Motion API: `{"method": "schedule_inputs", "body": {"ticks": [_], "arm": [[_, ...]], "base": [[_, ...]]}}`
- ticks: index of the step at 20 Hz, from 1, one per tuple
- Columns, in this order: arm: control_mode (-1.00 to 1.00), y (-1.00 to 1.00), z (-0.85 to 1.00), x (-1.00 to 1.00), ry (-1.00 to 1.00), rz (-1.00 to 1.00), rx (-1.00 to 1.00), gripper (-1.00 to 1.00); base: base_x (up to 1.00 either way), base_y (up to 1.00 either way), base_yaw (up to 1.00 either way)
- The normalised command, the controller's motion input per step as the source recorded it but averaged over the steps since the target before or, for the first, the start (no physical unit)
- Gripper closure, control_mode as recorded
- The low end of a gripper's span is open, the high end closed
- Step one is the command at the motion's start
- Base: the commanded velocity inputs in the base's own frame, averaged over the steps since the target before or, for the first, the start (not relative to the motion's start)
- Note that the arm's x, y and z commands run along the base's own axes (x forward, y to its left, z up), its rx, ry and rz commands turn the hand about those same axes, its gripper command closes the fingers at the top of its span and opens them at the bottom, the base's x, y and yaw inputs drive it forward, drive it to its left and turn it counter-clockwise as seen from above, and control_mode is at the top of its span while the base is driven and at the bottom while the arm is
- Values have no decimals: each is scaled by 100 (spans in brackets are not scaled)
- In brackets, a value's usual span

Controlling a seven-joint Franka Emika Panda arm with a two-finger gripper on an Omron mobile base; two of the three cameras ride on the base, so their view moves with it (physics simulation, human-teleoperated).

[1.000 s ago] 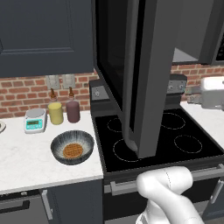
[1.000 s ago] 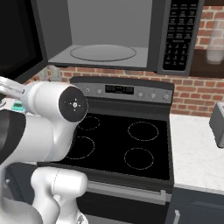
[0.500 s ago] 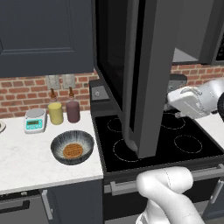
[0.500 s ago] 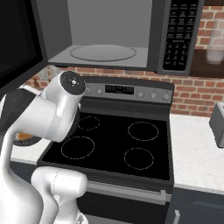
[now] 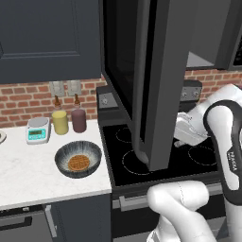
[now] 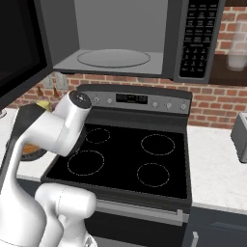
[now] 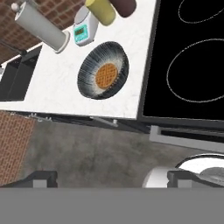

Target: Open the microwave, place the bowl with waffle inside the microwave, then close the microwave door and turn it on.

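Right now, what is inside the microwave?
The microwave stands open; inside, just the round turntable on its floor. The left part of the cavity is hidden behind the microwave door.

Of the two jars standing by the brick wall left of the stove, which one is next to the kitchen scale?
The yellow jar: it stands right beside the kitchen scale, while the dark maroon jar stands on its far side, toward the stove.

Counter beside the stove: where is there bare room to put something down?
Bare white counter lies in front of and left of the bowl. Behind it, the scale and two jars crowd the brick wall. The stove rings are also free.
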Motion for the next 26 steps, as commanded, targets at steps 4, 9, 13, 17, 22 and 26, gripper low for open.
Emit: {"method": "schedule_inputs", "body": {"ticks": [4, 9, 13, 17, 22, 26], "arm": [[-100, 46, -70, 0, 10, 15, 0, -100], [-100, 30, -29, 19, 1, 3, -1, -100], [-100, 19, -10, 50, 2, 0, 2, -100], [-100, 16, -12, 63, 7, 0, 5, -100], [-100, 12, -20, 40, 9, 0, 7, -100], [-100, 36, -19, 36, 6, 0, 2, -100]], "base": [[0, 0, 0], [0, 0, 0], [0, 0, 0], [0, 0, 0], [0, 0, 0], [0, 0, 0]]}}
